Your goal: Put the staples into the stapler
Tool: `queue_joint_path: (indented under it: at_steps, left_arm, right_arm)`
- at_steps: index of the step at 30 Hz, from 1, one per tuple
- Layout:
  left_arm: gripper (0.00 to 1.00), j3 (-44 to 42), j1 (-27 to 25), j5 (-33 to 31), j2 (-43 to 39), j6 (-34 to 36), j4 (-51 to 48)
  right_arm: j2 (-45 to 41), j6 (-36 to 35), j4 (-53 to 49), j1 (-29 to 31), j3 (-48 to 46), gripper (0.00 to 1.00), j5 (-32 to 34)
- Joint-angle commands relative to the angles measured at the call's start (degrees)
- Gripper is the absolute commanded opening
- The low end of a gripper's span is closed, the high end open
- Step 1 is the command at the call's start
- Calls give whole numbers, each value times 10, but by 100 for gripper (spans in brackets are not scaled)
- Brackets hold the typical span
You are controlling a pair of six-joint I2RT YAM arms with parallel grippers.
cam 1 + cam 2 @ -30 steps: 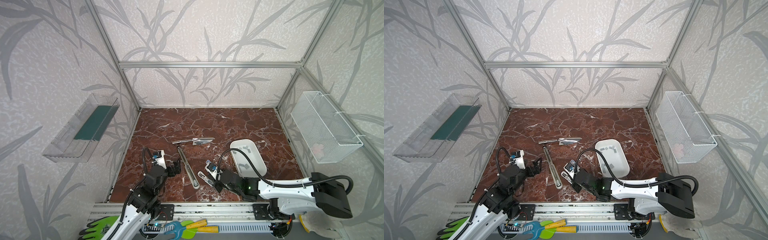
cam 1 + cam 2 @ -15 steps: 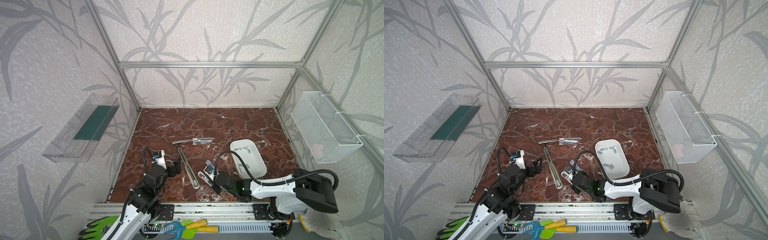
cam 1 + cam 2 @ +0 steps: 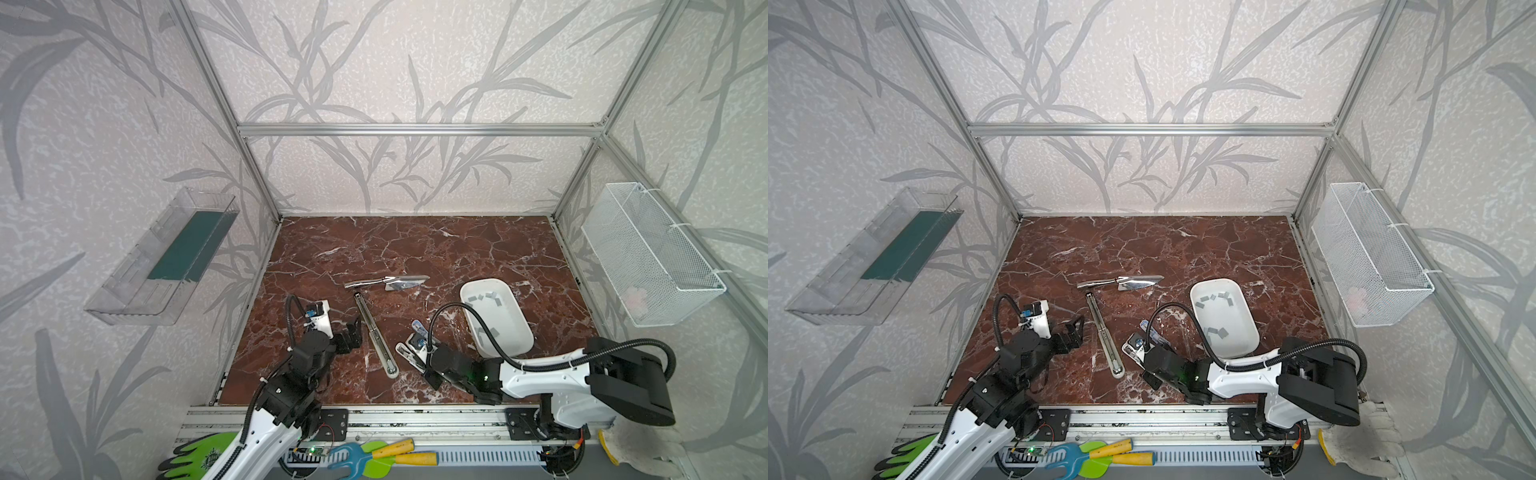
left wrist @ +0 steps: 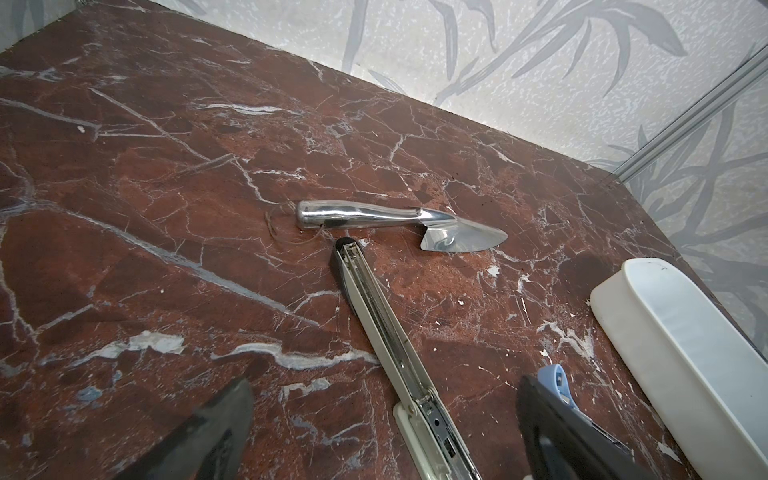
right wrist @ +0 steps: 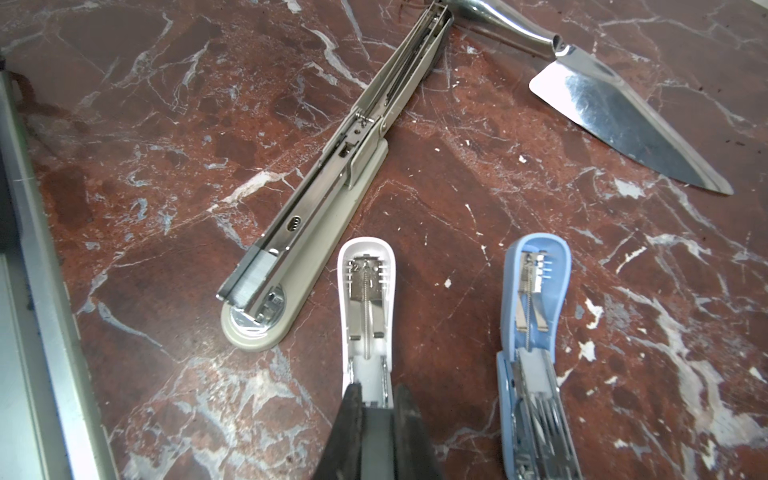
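Left tool [image 3: 352, 330] hangs spread wide, low over the desk [image 3: 415, 249] and gripping nothing, just left of the long beige stapler [image 3: 374, 332], which lies opened flat. Right of that, my right tool [image 5: 378, 395] is pinched on a strip of staples over the opened white stapler [image 5: 365, 299], and the blue stapler [image 5: 536, 299] lies open beside it. Farthest right, the other staples [image 3: 487, 296] lie loose in the white tray [image 3: 498, 320].
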Motion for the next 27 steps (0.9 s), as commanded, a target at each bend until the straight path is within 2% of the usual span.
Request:
queue_joint_path:
  at_steps: [1,27]
  left_arm:
    - [99,-3,1,-5,0,2,12]
    - [99,-3,1,-6,4,3,16]
  right_arm:
    - [11,-7,1,6,15,11,-12]
    - [38,-9,-8,6,27,10,7]
